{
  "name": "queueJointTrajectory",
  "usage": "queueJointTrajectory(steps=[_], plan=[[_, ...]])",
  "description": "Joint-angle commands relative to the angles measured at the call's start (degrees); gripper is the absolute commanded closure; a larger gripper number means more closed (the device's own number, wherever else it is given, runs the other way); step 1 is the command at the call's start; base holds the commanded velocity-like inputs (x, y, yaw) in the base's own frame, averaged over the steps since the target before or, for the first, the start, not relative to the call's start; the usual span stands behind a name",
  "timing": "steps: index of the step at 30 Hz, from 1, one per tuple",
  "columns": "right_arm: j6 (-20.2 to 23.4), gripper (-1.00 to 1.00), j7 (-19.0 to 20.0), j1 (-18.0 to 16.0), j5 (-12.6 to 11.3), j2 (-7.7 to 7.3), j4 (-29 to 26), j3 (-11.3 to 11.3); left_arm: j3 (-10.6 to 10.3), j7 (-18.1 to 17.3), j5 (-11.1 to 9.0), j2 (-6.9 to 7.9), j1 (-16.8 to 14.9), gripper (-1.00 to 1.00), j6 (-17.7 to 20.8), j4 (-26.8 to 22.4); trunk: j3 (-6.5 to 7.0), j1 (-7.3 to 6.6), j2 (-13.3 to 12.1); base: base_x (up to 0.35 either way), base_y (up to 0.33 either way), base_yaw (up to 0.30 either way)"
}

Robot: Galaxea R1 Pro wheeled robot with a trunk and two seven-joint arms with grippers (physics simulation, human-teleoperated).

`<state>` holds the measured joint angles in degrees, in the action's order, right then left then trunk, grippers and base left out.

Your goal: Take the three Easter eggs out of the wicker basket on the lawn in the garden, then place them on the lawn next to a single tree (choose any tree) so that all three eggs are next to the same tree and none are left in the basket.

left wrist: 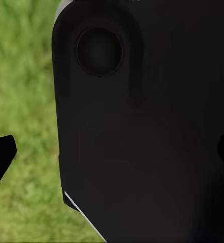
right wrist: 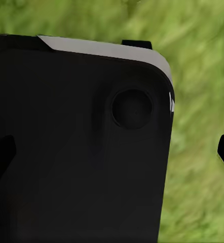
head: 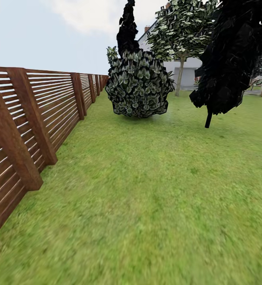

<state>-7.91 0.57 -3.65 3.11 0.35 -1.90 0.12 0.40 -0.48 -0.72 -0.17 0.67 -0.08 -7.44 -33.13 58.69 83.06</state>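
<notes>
The lawn [head: 147, 198] lies open and flat ahead, with free room through the middle. A brown slatted fence [head: 32, 118] borders it along the left side and runs far back. Further ahead a round leafy bush [head: 139, 87] stands in the middle of the grass, and a dark tree [head: 234, 55] hangs low at the right. A white house [head: 186, 69] stands behind. In both wrist views a black robot part covers most of the grass. Each gripper is released, not clenched.
</notes>
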Motion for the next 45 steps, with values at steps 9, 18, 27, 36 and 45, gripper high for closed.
queueJointTrajectory(steps=[9,18,27,36,45], plan=[[-0.17,-1.00,0.04,-0.04,0.32,0.00,0.06,-0.03,0.04,-0.05,-0.07,0.00,0.05,-1.00,-0.01,-0.12,-0.04,0.04,0.02,0.339,0.016,-0.221],[-0.17,-1.00,0.04,-0.04,0.32,0.00,0.06,-0.03,0.04,-0.05,-0.07,0.00,0.04,-1.00,-0.01,-0.12,-0.04,0.04,0.02,0.339,0.090,-0.045],[-0.17,-1.00,0.04,-0.04,0.32,0.00,0.06,-0.03,0.04,-0.05,-0.07,0.00,0.06,-1.00,-0.01,-0.12,-0.04,0.04,0.02,0.339,0.104,-0.088],[-0.17,-1.00,0.04,-0.04,0.32,-0.08,0.06,-0.03,0.05,-0.05,-0.07,0.00,0.04,-1.00,-0.01,-0.12,-0.04,0.04,0.02,0.339,0.104,-0.250],[-0.17,-1.00,0.04,-0.04,0.34,0.00,0.06,-0.03,0.06,-0.05,-0.07,0.00,0.04,-1.00,-0.01,-0.12,-0.04,0.04,0.02,0.339,0.105,-0.257]])
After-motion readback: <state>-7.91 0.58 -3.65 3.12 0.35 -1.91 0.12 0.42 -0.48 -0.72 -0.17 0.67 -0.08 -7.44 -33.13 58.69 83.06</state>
